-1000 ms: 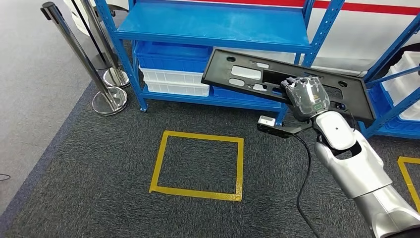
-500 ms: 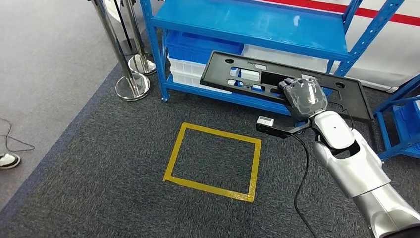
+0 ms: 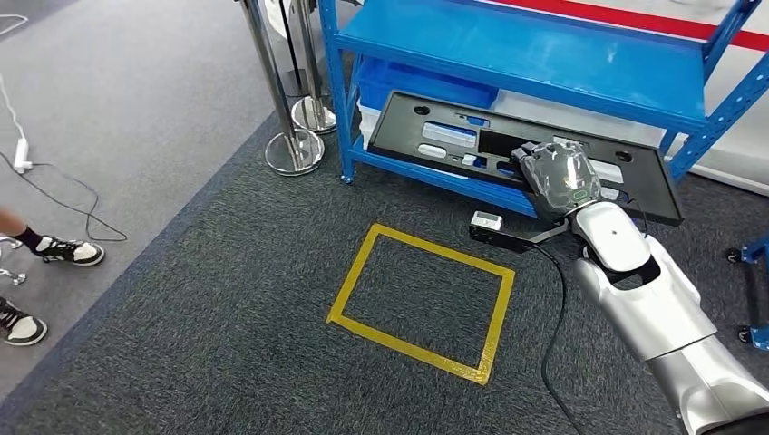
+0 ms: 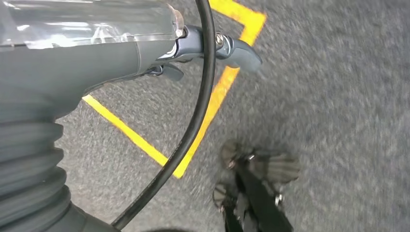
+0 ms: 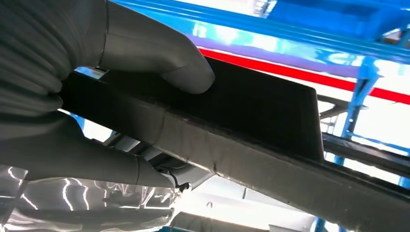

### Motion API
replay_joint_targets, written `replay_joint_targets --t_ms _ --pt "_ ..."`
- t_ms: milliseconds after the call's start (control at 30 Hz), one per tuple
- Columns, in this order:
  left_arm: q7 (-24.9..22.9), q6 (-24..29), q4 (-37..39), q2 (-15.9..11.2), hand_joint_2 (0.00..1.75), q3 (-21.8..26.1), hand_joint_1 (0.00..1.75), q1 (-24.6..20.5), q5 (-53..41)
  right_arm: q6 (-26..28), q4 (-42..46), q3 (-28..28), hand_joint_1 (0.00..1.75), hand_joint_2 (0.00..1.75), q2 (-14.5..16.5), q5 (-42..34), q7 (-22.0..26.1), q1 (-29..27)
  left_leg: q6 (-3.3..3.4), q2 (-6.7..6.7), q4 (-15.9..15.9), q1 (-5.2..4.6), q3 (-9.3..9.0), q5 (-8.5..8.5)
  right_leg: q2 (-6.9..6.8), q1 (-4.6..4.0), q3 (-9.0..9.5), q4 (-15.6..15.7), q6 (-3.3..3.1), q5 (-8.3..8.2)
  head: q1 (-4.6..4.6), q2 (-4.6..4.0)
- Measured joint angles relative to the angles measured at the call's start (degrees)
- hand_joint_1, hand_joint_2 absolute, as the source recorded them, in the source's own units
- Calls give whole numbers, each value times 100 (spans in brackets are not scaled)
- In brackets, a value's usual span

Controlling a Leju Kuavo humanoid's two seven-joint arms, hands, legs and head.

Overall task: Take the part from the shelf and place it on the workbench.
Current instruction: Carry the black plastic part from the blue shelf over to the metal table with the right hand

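a silver right arm reaches up from the lower right of the head view, ending in the right robot hand (image 3: 560, 179), which is wrapped in clear plastic. this robot hand grips a long, flat black part (image 3: 453, 136) with several cut-out slots, holding it near the middle of its near long edge, so the part stretches out to both sides of the hand and hangs in the air above the floor, just in front of the shelf. in the right wrist view the thick grey thumb (image 5: 159, 58) presses on one face of the black part (image 5: 251, 111) while the fingers clamp the opposite face, pinching the edge between them. the left robot hand (image 4: 145, 53) hangs low over the carpet with nothing in it; whether its fingers are spread or curled cannot be told. on the dark carpet near the robot lies a rectangle of yellow tape (image 3: 423, 304). at the far left edge a person's feet in sneakers (image 3: 63, 251) stand on the grey floor beside a loose cable. further back are two chrome stanchion posts (image 3: 292, 145) on round bases. behind the part stands a blue metal shelf (image 3: 517, 45); on its lower level sit a blue bin (image 3: 399, 80) and a white bin, contents unclear.
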State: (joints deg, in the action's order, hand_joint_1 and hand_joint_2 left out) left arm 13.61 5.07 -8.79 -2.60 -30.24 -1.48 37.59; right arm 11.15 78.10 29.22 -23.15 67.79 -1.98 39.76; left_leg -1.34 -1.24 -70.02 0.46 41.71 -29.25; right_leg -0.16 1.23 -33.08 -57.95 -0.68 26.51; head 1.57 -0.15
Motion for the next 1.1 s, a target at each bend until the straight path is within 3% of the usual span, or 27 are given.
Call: replay_joint_targets --t_ms 67,100,167,233,267,333,367,433,500,567,600,633,700,733,800,867,933,1000,1067,1100 --pt "1 -4 0 -2 175 -1 0 -1 1 -15 -2 3 168 175 2 -2 1 -5 -31 70 -490 22 177 -171 -141 -7 -18 -21 0 2 0 0" --pt "1 -7 0 -2 175 -1 0 1 3 -22 -2 4 168 175 3 -3 2 -6 -39 89 -423 28 110 -101 -210 -7 -27 -34 3 4 0 0" --pt "1 -15 0 -5 175 -1 0 1 5 -32 -2 7 168 175 4 -5 2 -5 -27 203 270 27 -307 204 -342 -9 -31 -60 21 17 1 0" --pt "2 -20 0 -12 175 -1 0 -10 8 -42 -1 4 168 175 3 -12 -1 3 40 361 928 -17 -675 384 -448 -36 -32 -79 60 31 0 0" --pt "3 -25 0 -14 175 -1 0 -12 9 -46 0 3 168 175 4 -15 -1 9 81 396 1066 -40 -738 398 -495 -49 -31 -83 85 32 -1 0" --pt "3 -33 0 -15 175 -1 0 0 11 -50 0 3 168 175 9 -19 0 17 162 301 1102 -54 -721 427 -587 -62 -23 -69 142 20 -1 0" --pt "3 -38 0 -15 175 -1 0 10 12 -50 0 4 168 175 12 -19 0 18 198 252 1130 -45 -720 455 -571 -54 -21 -81 173 42 -1 0" --pt "3 -46 0 -14 175 -1 0 8 13 -50 -1 3 168 175 11 -20 -1 20 281 163 1193 -19 -720 519 -356 -32 -122 -325 217 249 -2 0" --pt "4 -50 0 -13 175 -1 0 -3 14 -52 -4 2 168 175 5 -21 -2 16 334 70 1208 -17 -691 560 -94 -18 -434 -1016 232 649 -2 0" --pt "5 -50 0 -13 175 -1 0 -3 15 -58 -8 2 168 175 2 -21 -3 -5 349 -45 1193 -25 -654 579 -19 -14 -731 -1663 243 880 -2 0" --pt "5 -50 0 -13 175 -1 0 -1 16 -62 -9 3 168 175 1 -21 -3 -17 347 -110 1178 -26 -640 583 -10 -8 -755 -1720 247 833 -2 0" --pt "5 -50 0 -13 175 -1 0 1 16 -65 -10 4 168 175 2 -21 -3 -25 342 -178 1159 -25 -630 585 0 3 -669 -1556 248 681 -2 0" --pt "5 -50 0 -13 175 -1 0 1 17 -68 -10 4 168 175 1 -21 -3 -17 310 -315 1106 -31 -606 578 165 35 -293 -814 240 289 -2 0" --pt "5 -50 0 -13 175 -1 0 -4 17 -67 -8 3 168 175 -1 -21 -3 -7 281 -378 1074 -35 -578 578 270 48 -134 -482 234 180 -1 0" --pt "5 -50 0 -13 175 -1 0 -5 17 -67 -4 1 168 175 -4 -22 -3 1 203 -496 1039 -32 -501 603 383 41 -25 -202 215 158 -1 0" --pt "4 -51 0 -12 175 -1 0 16 17 -68 -3 5 168 175 1 -21 -4 -1 131 -555 1032 -14 -443 628 264 39 -35 -176 166 141 -1 0" --pt "3 -53 1 -13 175 -1 0 27 17 -69 -2 10 168 175 11 -21 -4 6 70 -315 826 -22 -343 488 131 50 -24 -149 87 114 1 0" --pt "3 -51 1 -14 175 -1 0 15 19 -71 -1 10 168 175 14 -21 -4 11 21 -7 211 -12 -85 143 -6 32 -20 -140 31 111 1 0" --pt "3 -51 0 -14 175 -1 0 10 22 -74 -4 11 168 175 14 -21 -5 9 -11 72 -424 20 177 -117 -152 12 -25 -145 12 117 1 0" --pt "3 -51 0 -13 175 -2 0 11 24 -75 -5 13 168 175 15 -21 -3 8 -18 85 -501 30 189 -110 -223 7 -26 -147 10 120 1 0"
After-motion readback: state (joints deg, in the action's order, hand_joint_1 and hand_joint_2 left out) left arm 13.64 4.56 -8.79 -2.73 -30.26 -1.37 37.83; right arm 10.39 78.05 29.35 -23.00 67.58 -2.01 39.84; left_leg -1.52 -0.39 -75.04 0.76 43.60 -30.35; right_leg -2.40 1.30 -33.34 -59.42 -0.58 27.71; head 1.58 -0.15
